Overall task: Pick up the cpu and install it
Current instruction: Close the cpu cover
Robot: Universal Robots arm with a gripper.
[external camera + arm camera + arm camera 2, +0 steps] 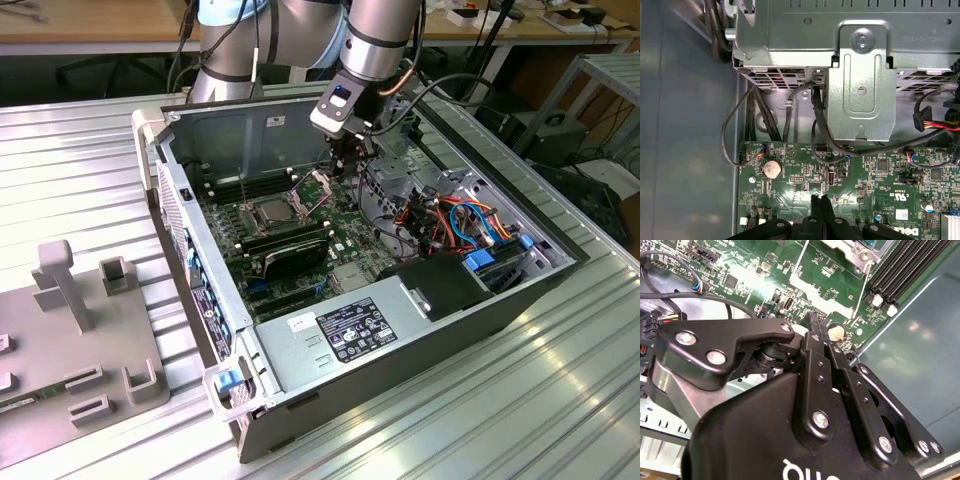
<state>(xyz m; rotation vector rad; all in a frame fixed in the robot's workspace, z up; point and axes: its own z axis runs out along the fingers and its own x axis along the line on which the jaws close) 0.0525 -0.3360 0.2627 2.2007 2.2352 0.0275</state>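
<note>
From where I stand, the arm has reached down into the open computer case (400, 345) lying on the ribbed counter (560, 400). Its tool (345, 165) hangs just above the green motherboard (865, 175). In both wrist views the fingers are drawn narrow, pressed together with nothing visible between them, so I judge the tool to be carrying nothing. The cpu (271, 213) looks to be the dull grey square lying flat in the socket, though I can't make out how well it is seated. It is lower than the tool and off to the exterior view's left of it. The socket's hinged frame (312, 186) stands raised just beside the tool, between it and the chip, which is probably why the socket is open from above. Room is tight. On the tool's far side from the socket, a bundle of red and orange cables (440, 215) and the metal drive cage (860, 75) crowd close. The case's back wall (240, 130) rises beyond the socket. Only straight up is open.
</note>
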